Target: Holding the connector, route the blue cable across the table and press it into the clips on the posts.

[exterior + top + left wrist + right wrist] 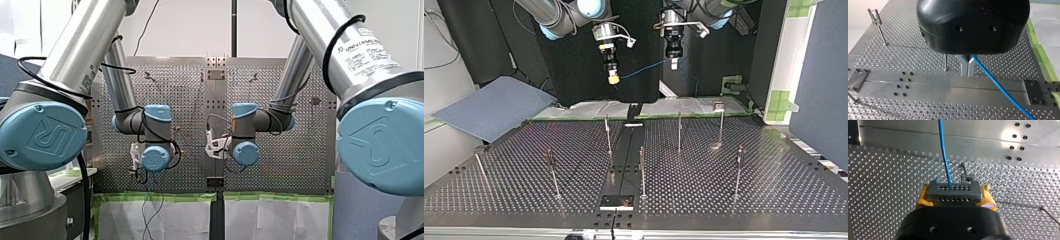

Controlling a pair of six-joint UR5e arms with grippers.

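My left arm (75,55) and my right arm (345,50): brushed silver tubes, black rings at the joints, and light-blue round joint caps (42,135) embossed with the UR logo. The big caps sit at the front view's 8 and 4 o'clock; thin black cables (326,57) loop round the tubes, and a white label (367,50) printed UNIVERSAL ROBOTS is on the right arm at 2 o'clock. Left gripper (968,72): glossy black rounded shell (973,25) with two small holes, bare metal fingers (963,66); right gripper (954,192): black body (953,225) with two recessed holes, yellow pads (921,201).
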